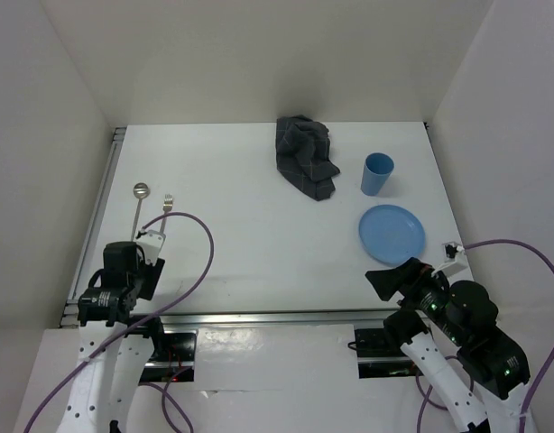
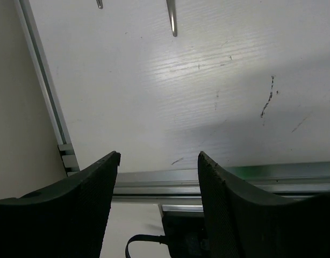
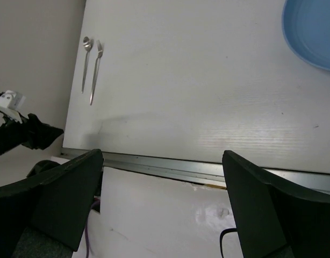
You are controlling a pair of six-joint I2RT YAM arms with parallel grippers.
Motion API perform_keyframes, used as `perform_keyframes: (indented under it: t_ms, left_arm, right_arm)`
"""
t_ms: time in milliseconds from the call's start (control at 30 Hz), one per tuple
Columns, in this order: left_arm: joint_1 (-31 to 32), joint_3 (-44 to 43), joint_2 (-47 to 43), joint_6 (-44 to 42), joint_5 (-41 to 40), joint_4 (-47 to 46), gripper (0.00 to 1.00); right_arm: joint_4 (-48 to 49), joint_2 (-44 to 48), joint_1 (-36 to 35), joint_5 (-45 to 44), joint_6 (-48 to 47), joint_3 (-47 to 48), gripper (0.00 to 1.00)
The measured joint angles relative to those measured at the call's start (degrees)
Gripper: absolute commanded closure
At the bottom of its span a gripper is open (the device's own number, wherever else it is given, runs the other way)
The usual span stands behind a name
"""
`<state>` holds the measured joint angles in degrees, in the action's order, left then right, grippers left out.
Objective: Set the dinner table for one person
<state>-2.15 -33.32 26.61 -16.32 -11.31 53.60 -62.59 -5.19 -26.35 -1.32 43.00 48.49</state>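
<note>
Table: large flat white rectangular tabletop with silver metal rails, filling the top view from six to twelve o'clock.
Placemat: dark grey checked cloth placemat, bunched in a heap near twelve o'clock, not spread out.
Cup: light blue plastic cup, upright at two o'clock, near the placemat but apart from it.
Plate: round blue plastic plate, bare, at four o'clock, near the cup.
Cutlery: silver metal spoon and silver metal fork, side by side at nine o'clock (well apart from the plate).
Left gripper: at eight o'clock, near the cutlery handles; fingers moderately parted, nothing between them.
Right gripper: at five o'clock, beside the plate's near rim; fingers spread wide, holding nothing.
Progress: seemingly nothing laid yet, with every piece scattered.
Remaining: probably flattening the placemat, putting the plate on it, bringing fork and spoon alongside, and placing the cup close by.
</note>
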Motion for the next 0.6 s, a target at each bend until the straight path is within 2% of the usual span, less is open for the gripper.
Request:
perform_keyframes:
  t_ms: [167, 333, 433, 600]
  left_arm:
    - [0.0, 0.4, -1.1, -0.1, 0.0, -0.1, 0.26]
    - [0.0, 0.5, -3.2, -0.2, 0.0, -0.1, 0.19]
    - [0.0, 0.0, -2.8, 0.0, 0.0, 0.3, 0.19]
    - [0.0, -5.6, -0.2, 0.0, 0.0, 1.9, 0.19]
  right_arm:
    - [-0.7, -4.9, 0.0, 0.0, -0.3, 2.4, 0.00]
    - [2.0, -16.4, 0.0, 0.0, -4.6, 12.1, 0.00]
    - [6.9, -28.0, 0.0, 0.2, -10.1, 21.3, 0.00]
    - [16.2, -55.4, 0.0, -2.1, -19.5, 38.8, 0.00]
